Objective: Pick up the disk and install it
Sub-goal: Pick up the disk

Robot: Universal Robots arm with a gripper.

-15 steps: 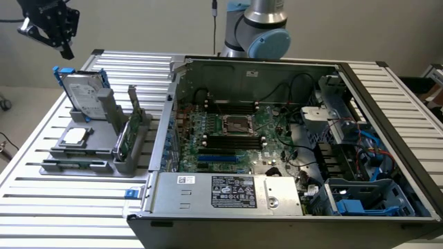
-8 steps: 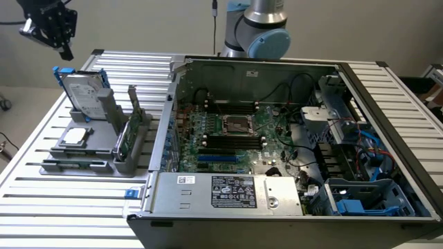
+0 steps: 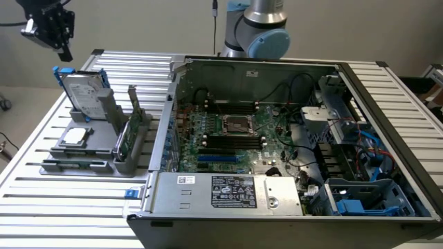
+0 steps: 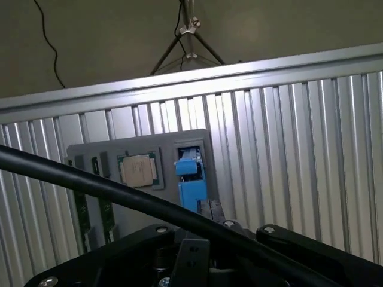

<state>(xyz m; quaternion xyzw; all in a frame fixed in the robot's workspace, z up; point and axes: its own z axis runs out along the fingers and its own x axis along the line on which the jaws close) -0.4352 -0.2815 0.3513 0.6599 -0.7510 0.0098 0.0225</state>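
Exterior view: my pincer (image 3: pixel 61 47) hangs clenched and empty at that view's upper left, above and apart from the disk (image 3: pixel 84 94). The disk stands upright in its blue carrier in the grey rack (image 3: pixel 86 168) on the slatted surface (image 3: pixel 62 218). Wrist view: the disk (image 4: pixel 191 179) sits edge-on in the rack beside a small square chip (image 4: pixel 139 169). The open computer case (image 3: pixel 277 145) lies just beside the rack. By my judgement nothing is picked up or installed; the whole job remains.

disk (image 3: pixel 83 96) in holder (image 3: pixel 78 169), holder beside computer case (image 3: pixel 256 75)
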